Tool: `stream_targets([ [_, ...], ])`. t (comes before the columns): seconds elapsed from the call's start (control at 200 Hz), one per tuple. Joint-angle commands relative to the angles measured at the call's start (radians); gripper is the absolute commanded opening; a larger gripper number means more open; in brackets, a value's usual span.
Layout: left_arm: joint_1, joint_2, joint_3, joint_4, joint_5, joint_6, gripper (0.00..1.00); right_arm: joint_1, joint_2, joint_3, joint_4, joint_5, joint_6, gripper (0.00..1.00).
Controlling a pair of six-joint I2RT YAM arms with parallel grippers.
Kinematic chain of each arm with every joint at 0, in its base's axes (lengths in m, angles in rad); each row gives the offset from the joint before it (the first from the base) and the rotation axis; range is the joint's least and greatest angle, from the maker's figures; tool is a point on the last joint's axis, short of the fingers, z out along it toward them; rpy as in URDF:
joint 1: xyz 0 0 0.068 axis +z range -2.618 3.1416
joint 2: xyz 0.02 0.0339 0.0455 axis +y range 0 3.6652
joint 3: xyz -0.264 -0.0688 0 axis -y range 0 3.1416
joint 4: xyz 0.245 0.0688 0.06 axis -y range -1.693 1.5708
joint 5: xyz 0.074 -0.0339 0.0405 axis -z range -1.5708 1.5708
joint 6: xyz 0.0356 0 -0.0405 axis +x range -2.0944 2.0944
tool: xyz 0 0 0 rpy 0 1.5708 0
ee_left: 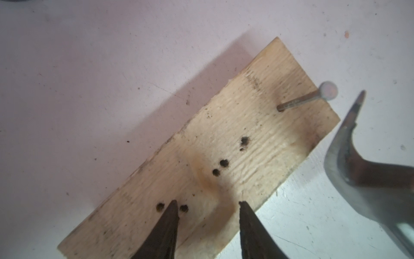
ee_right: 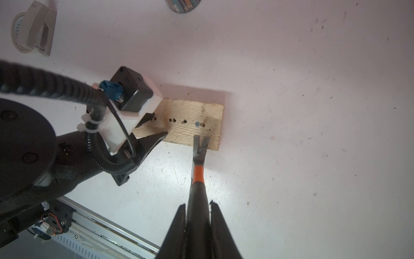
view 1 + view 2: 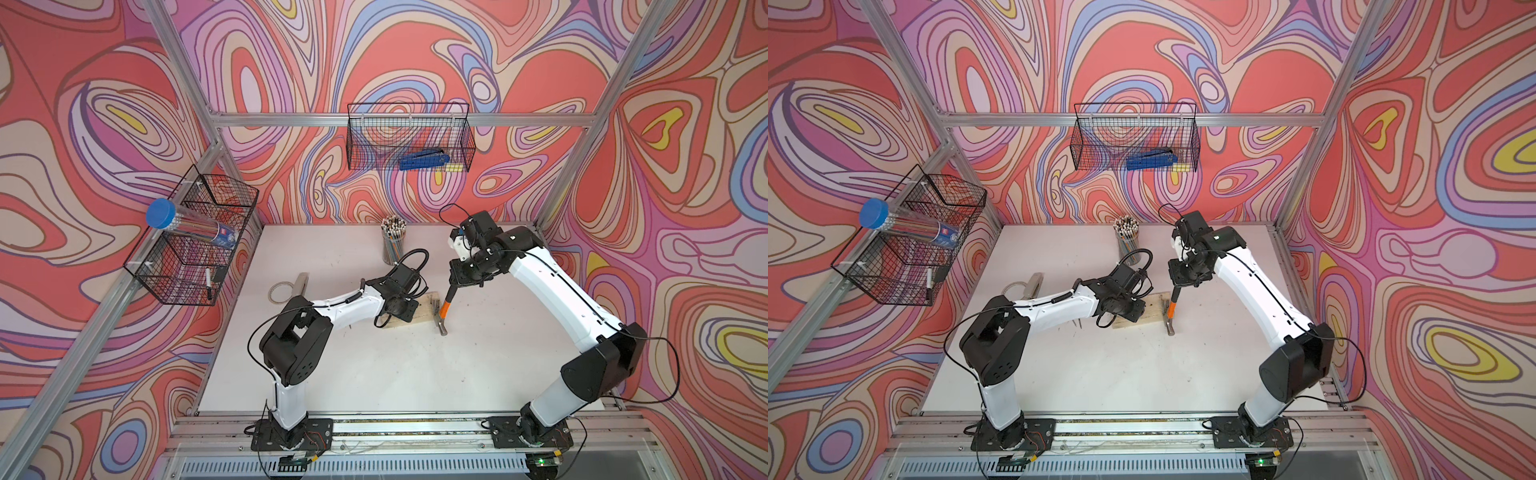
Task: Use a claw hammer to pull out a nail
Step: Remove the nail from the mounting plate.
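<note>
A pale wooden block (image 1: 224,143) with several empty holes lies on the white table. The nail (image 1: 300,102) stands out of it near one end, its flat head (image 2: 197,124) showing in the right wrist view. My right gripper (image 2: 197,204) is shut on the black handle of the claw hammer (image 2: 198,170). The forked claw (image 2: 201,143) lies over the block's near edge, just short of the nail. My left gripper (image 1: 208,203) is open, its fingertips (image 1: 173,208) resting on the block's other end. In both top views the hammer (image 3: 445,307) (image 3: 1172,309) hangs beside the block (image 3: 424,309).
A cup of pencils (image 3: 392,241) stands at the back of the table. A tape roll and a grey dispenser (image 3: 291,291) lie behind my left arm. Wire baskets (image 3: 409,137) (image 3: 195,237) hang on the back and left walls, well above the table.
</note>
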State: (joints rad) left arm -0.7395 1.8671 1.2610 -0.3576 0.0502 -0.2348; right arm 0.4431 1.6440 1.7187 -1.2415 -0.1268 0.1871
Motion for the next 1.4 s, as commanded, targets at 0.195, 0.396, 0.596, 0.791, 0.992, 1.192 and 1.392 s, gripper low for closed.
stream_targets([
  [0.195,-0.005,0.024,-0.061,-0.024,0.028,0.009,0.44,0.012,0.048,0.096,0.008,0.006,-0.009,0.0],
  [0.396,-0.006,0.028,-0.066,-0.017,0.04,0.003,0.43,0.012,0.077,0.131,0.014,0.022,-0.009,0.0],
  [0.596,-0.007,0.023,-0.072,-0.013,0.042,0.002,0.43,0.012,0.097,0.152,0.016,0.017,-0.033,0.0],
  [0.791,-0.007,0.024,-0.075,-0.012,0.044,0.0,0.43,0.014,0.086,0.141,0.053,0.012,-0.053,0.0],
  [0.992,-0.008,0.026,-0.072,-0.012,0.046,-0.001,0.43,0.014,0.086,0.129,0.099,0.041,-0.06,0.0],
  [1.192,-0.006,0.026,-0.077,-0.006,0.039,-0.003,0.43,0.025,0.017,-0.019,0.256,0.049,-0.08,0.0],
  [1.392,-0.007,0.035,-0.064,-0.006,0.02,-0.003,0.44,0.04,-0.092,-0.233,0.438,0.056,-0.105,0.0],
])
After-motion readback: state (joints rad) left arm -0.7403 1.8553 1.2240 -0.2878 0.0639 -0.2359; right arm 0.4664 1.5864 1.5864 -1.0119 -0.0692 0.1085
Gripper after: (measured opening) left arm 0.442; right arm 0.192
